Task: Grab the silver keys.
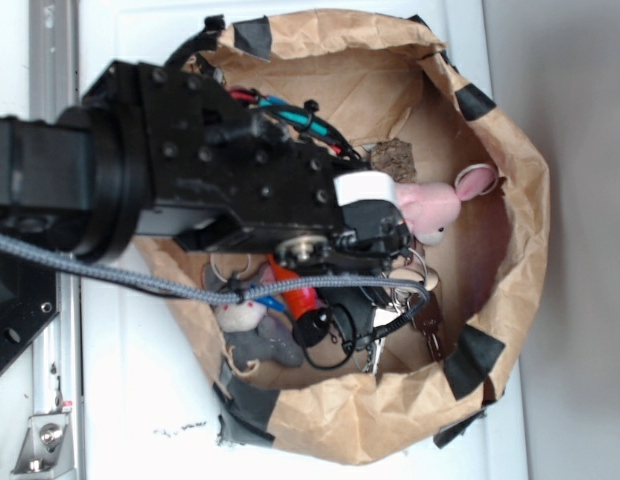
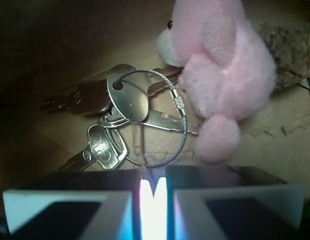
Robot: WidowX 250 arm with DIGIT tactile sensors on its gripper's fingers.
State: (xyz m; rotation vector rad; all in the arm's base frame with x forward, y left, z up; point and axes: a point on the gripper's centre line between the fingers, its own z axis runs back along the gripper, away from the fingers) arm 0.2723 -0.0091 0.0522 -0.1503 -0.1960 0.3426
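**Wrist view: silver keys hanging just past nearly closed fingers**

Wrist view shows the silver keys (image 2: 120,120) just beyond the gripper (image 2: 154,192), toward twelve o'clock from its fingertips. The two white fingers (image 2: 70,210) fill the bottom edge, drawn almost together, with only a thin bright slit between them. The lowest loop of wire ring dips to that slit, and a thin strand seems to run down into it, so the jaws appear pinched on the ring, though glare hides the contact itself.

The keys are shiny silver metal, several flat blades fanned out from rounded heads, threaded on thin twisted wire rings with a small barrel clasp at about three o'clock. One key points toward seven o'clock, another toward four o'clock, and darker ones lie behind, toward nine o'clock.

A pink plush bunny (image 2: 220,75) sits at two o'clock from the keys, touching the wire ring.

Exterior view shows the black arm reaching into a brown paper bag (image 1: 510,200). The gripper (image 1: 395,262) is over the bag's middle, and the keys (image 1: 415,290) show only as rings and a dark blade at its five o'clock. The arm covers much of the bag's contents; an orange toy (image 1: 290,285) and a grey plush (image 1: 255,345) peek out beneath it.
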